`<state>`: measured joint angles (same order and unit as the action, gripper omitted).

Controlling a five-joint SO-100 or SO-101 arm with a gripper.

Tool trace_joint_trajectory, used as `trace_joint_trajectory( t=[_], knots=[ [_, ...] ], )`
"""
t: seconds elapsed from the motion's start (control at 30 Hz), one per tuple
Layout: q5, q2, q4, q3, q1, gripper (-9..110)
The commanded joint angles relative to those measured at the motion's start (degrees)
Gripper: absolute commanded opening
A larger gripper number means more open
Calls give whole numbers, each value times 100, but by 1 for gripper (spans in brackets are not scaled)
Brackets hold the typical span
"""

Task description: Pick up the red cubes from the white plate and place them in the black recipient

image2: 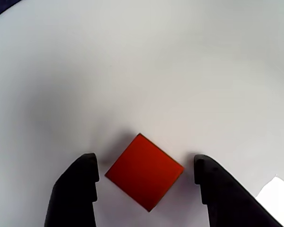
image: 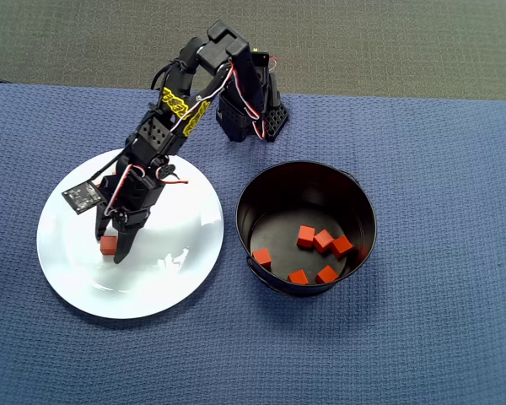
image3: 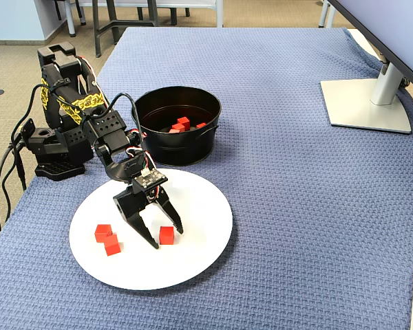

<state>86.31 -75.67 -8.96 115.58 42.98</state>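
Observation:
One red cube lies on the white plate, turned corner-on between my black fingers, with a thin gap on each side. My gripper is open around it and low over the plate. The fixed view shows the gripper straddling that cube, and two more red cubes to its left on the plate. From overhead, the gripper is over the plate's left part beside the cube. The black recipient holds several red cubes.
A blue woven cloth covers the table. The arm's base stands behind the plate, left of the pot in the fixed view. A monitor stand sits at the far right.

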Motion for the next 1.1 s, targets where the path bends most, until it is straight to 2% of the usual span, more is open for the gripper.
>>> trace_joint_trajectory(
  t=[0.0, 0.27, 0.77, 1.07],
  knots=[
    [-132, -369, 132, 325, -185, 14],
    [-167, -562, 229, 633, -220, 12],
    [-114, 35, 281, 44, -18, 13],
    [-158, -26, 316, 149, -26, 1]
  ],
)
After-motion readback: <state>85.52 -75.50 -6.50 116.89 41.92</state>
